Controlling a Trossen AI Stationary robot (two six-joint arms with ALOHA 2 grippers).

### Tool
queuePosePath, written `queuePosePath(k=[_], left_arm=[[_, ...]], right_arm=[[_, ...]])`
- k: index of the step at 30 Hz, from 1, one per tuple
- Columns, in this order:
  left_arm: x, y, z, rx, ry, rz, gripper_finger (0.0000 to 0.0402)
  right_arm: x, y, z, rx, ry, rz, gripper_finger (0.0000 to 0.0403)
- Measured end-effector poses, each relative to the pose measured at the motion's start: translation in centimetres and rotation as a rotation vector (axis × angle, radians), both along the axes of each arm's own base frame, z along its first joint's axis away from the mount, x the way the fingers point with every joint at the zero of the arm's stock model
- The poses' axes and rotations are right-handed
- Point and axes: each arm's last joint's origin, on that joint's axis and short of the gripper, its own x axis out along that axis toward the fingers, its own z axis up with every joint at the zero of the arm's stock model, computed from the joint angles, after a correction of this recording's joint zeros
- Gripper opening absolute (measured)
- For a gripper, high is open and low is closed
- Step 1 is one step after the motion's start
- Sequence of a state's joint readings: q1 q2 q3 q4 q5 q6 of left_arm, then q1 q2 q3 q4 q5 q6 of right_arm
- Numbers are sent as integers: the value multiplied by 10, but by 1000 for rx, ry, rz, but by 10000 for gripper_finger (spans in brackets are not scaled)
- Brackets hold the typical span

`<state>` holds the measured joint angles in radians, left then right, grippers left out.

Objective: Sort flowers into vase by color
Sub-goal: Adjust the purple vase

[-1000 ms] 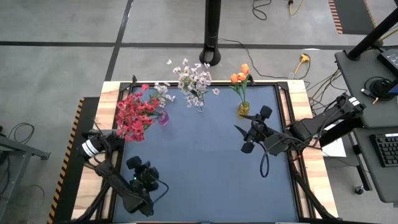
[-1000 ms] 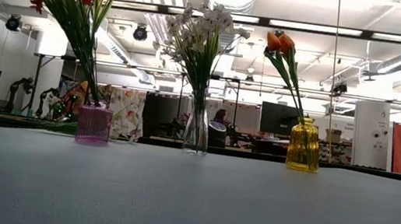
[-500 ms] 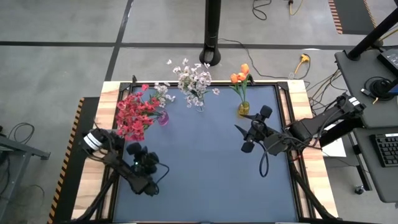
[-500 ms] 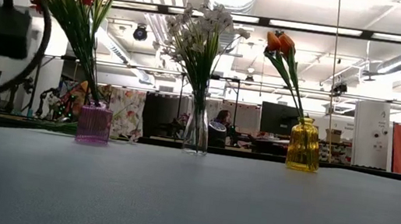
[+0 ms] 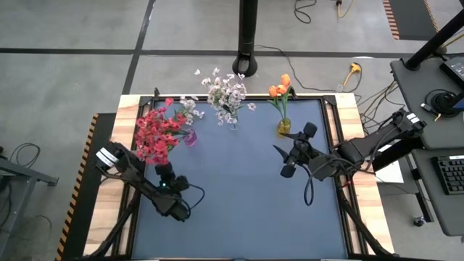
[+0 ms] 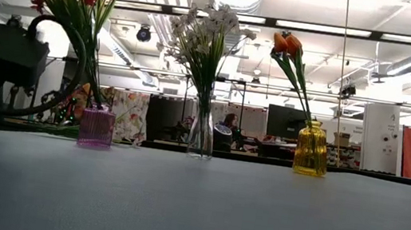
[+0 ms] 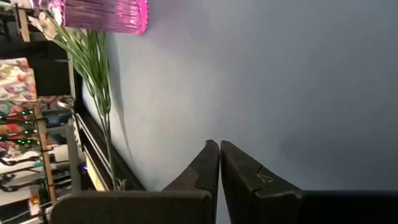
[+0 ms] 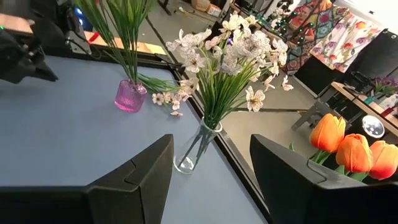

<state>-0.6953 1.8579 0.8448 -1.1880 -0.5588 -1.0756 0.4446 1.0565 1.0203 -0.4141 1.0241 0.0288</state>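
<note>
Sorting looking nearly finished, one spray possibly left.

Standing by colour along the far edge: red flowers (image 5: 154, 133) in pink vase (image 6: 96, 127), white flowers (image 5: 226, 90) in clear vase (image 6: 202, 135), orange flowers (image 5: 280, 88) in yellow vase (image 6: 312, 149). Lying beside the pink vase, a pale sprig (image 8: 166, 98). Hovering low over the surface (image 5: 239, 196), left gripper (image 5: 176, 209), fingers together, empty; waiting mid-right, right gripper (image 5: 294, 154), fingers apart, empty.
</note>
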Motion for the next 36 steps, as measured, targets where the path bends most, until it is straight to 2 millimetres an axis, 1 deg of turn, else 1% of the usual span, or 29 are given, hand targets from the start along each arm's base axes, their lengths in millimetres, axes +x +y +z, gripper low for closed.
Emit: queuePosePath(k=[3,7,10,12,15,17,20,24,31,36], left_arm=[[-6,5,-2,-11,-23,2,0],[-16,14,-1,-22,-74,-16,0],[-30,26,5,0,-40,-27,0],[-35,30,8,-25,-82,-31,0],[-49,42,7,-5,-57,-28,0],[-55,47,6,-8,-94,-23,0],[-65,56,3,8,-103,-11,0],[-66,57,-2,-26,-160,-9,0],[-68,59,-3,-10,-216,31,0],[-67,60,-3,12,-296,54,0]], right_arm=[[0,0,3,7,-15,0,206],[0,0,14,25,-49,-2,206],[0,0,18,30,-60,-1,206],[0,0,20,29,-63,0,206],[0,0,23,31,-70,0,206],[0,0,25,37,-82,0,206],[1,0,30,38,-97,3,206],[1,0,31,42,-102,3,206],[1,0,31,41,-99,3,206],[1,0,30,39,-96,3,206]])
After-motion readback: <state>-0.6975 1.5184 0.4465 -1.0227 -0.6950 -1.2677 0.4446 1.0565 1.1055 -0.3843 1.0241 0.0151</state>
